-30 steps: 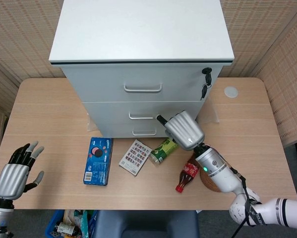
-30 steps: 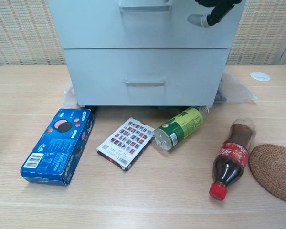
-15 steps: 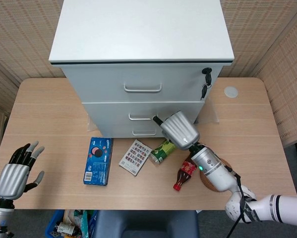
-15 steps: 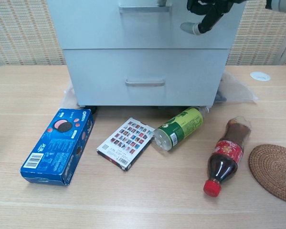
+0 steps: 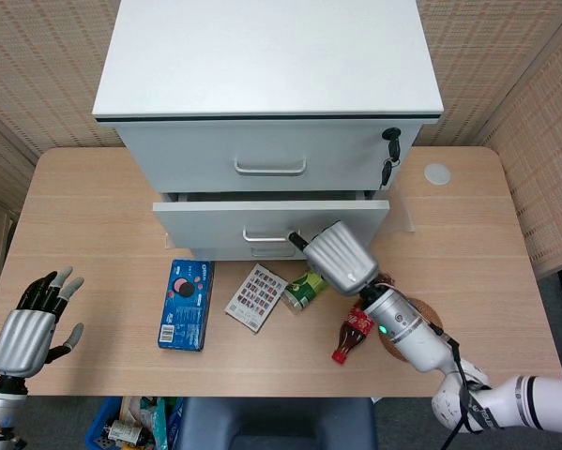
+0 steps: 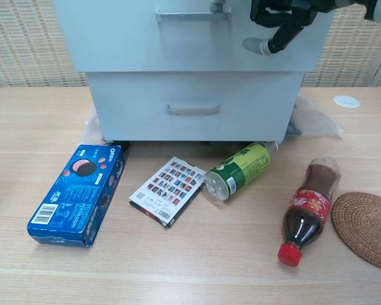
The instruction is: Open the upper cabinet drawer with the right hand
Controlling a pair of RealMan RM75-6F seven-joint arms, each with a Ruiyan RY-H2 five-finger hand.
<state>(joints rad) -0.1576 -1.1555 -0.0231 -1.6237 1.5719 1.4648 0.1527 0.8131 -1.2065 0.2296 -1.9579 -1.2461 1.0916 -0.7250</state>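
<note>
The white cabinet (image 5: 266,66) stands at the back of the table. Its middle drawer (image 5: 205,217) is pulled out a little, its front standing proud of the drawer below (image 6: 190,105). My right hand (image 5: 340,257) is at this drawer's metal handle (image 5: 265,234), fingers hooked on the handle's right end. In the chest view the right hand (image 6: 280,19) shows at the top edge against the drawer front (image 6: 114,38). The top drawer (image 5: 271,167), with keys (image 5: 389,155) in its lock, is closed. My left hand (image 5: 24,332) hovers open at the table's near left edge.
In front of the cabinet lie a blue cookie box (image 6: 79,194), a small patterned card box (image 6: 169,190), a green bottle on its side (image 6: 236,170) and a cola bottle (image 6: 304,210). A woven coaster (image 6: 367,227) sits at the right; a white disc (image 5: 437,173) lies far right.
The right hand has pulled back toward me and the middle drawer has slid out with it. The cola bottle has rolled slightly. The left hand has not moved.
</note>
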